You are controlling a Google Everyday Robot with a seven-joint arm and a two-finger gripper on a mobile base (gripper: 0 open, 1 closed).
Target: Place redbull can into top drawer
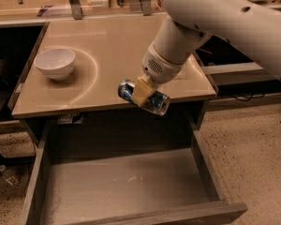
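My gripper (pixel 141 92) is shut on the redbull can (pixel 154 101), a slim blue-and-silver can held on its side. It hangs in the air at the tabletop's front edge, above the back of the open top drawer (pixel 126 184). The drawer is pulled out wide below the table, with a flat scuffed grey bottom and nothing lying in it. The big white arm reaches down from the upper right and hides the right part of the tabletop.
A white bowl (pixel 55 63) stands on the left of the beige tabletop (pixel 107 46). The drawer's thick front board (pixel 145 215) runs along the bottom. Speckled floor lies to the right. A dark shelf opening is at the far left.
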